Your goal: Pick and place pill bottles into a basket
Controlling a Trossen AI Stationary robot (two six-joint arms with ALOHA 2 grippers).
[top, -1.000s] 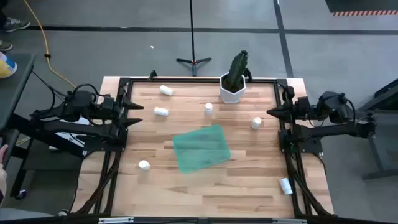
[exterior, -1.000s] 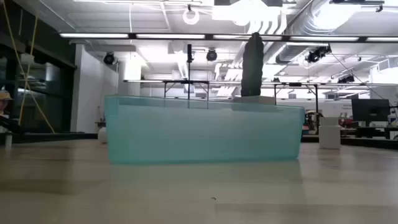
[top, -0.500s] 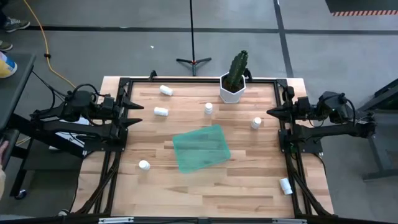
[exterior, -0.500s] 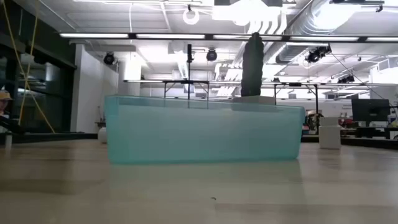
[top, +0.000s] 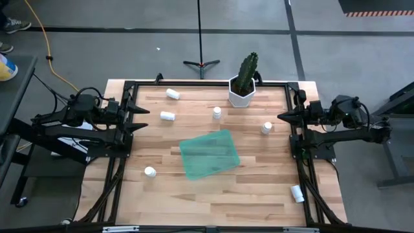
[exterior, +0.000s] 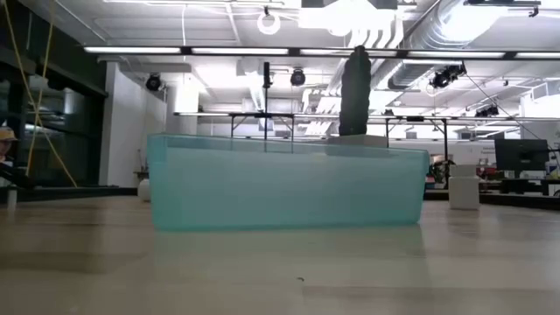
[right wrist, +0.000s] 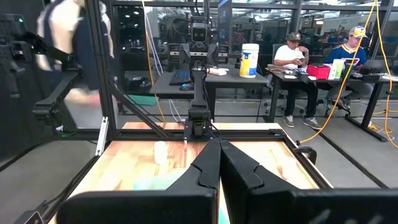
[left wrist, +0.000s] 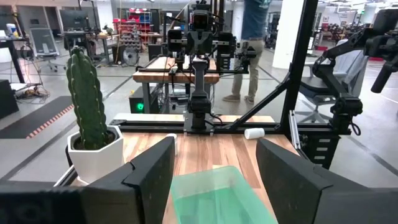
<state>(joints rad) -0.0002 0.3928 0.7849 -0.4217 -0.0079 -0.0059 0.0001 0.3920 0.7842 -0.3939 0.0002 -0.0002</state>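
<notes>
You are parking the left gripper [top: 143, 118] spread, right gripper [top: 282, 117] pinched together; lying pill bottles [top: 167, 116] risk rolling beside the basket [top: 208, 154].

No readable text, labels, brands or numbers anywhere; the white bottles showed no legible print in any view

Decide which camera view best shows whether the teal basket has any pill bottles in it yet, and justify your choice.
The high view: it looks straight down into the basket, showing it empty. The low view shows only its side wall, hiding the floor. The left wrist view catches one end between the gripper's fingers. The right wrist view shows only a faint green blur.
</notes>
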